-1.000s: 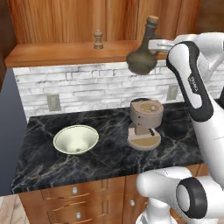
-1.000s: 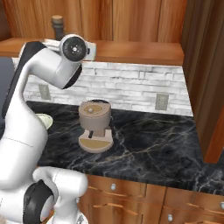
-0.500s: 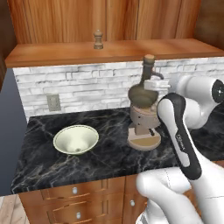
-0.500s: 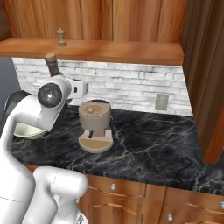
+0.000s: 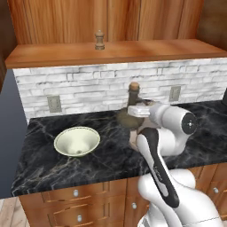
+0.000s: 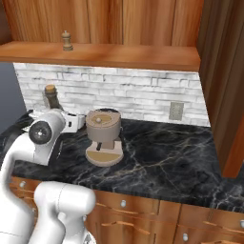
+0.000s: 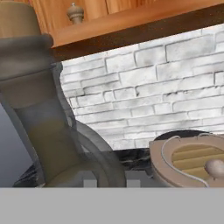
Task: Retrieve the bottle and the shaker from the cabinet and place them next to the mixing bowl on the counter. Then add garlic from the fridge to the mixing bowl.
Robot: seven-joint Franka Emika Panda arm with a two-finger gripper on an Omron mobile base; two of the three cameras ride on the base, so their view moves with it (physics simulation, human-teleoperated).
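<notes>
My gripper (image 5: pixel 137 111) is shut on the brown bottle (image 5: pixel 132 94), holding it upright and low over the black counter (image 5: pixel 102 162), right of the mixing bowl (image 5: pixel 76 141). The bottle's corked neck (image 6: pixel 51 95) rises behind my arm in the right base view. In the hand view the bottle (image 7: pixel 37 109) looms close at the left. The small brown shaker (image 5: pixel 100 40) stands on the wooden cabinet shelf (image 5: pixel 146 49) above, also seen as the shaker (image 6: pixel 67 40) and the shaker (image 7: pixel 75 13). The garlic and the fridge are out of view.
A brown coffee machine (image 6: pixel 104 136) stands on the counter just right of the bottle; its round top (image 7: pixel 192 162) lies close to my hand. A white brick wall with outlets (image 5: pixel 54 103) backs the counter. Drawers (image 6: pixel 124 205) run below.
The arm has swung down from shelf height with the bottle, bringing it to counter level between the bowl and the coffee machine. Bowl and shaker have stayed put.
</notes>
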